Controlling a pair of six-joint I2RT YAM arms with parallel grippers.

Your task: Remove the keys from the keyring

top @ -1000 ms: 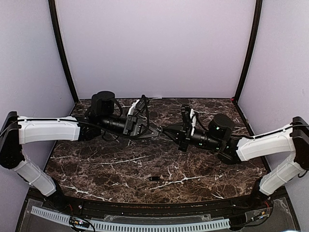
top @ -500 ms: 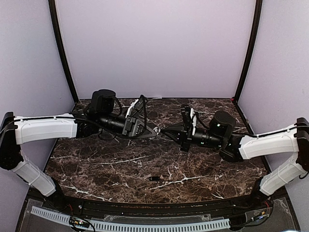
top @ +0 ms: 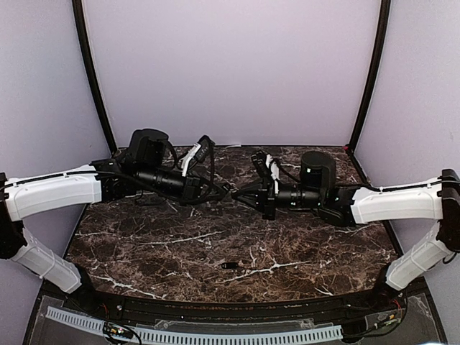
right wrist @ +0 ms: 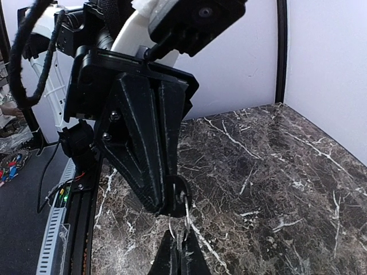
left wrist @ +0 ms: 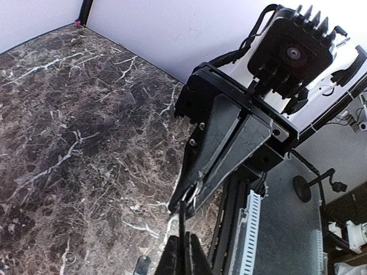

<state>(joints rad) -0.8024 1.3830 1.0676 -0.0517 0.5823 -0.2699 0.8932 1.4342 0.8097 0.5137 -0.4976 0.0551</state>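
We read the task as partly complete. On the left, the left gripper (top: 224, 190) reaches toward the centre of the table (top: 158, 244), raised above the marble, with its fingers pressed together on the keyring (right wrist: 184, 220). We cannot tell whether they pinch the ring wire itself or a key threaded on it. At the centre, near the front edge and well apart from both arms, one loose key (top: 230, 266) lies flat on the marble, so we judge it to be already off the ring. Directly above the mid-table, the keyring spans the short gap between the two sets of fingertips. In the right wrist view its silvery loops show clearly, with a dark piece (right wrist: 180, 189) at the left gripper's tip that we take to be a key not yet removed. On the right, the right gripper (top: 243, 194) faces its partner tip to tip, clamped shut on the ring wire. What is left, in our judgement, is to work that piece off the coil and set it down. No container appears in any view, and the loose key rests directly on the table surface.
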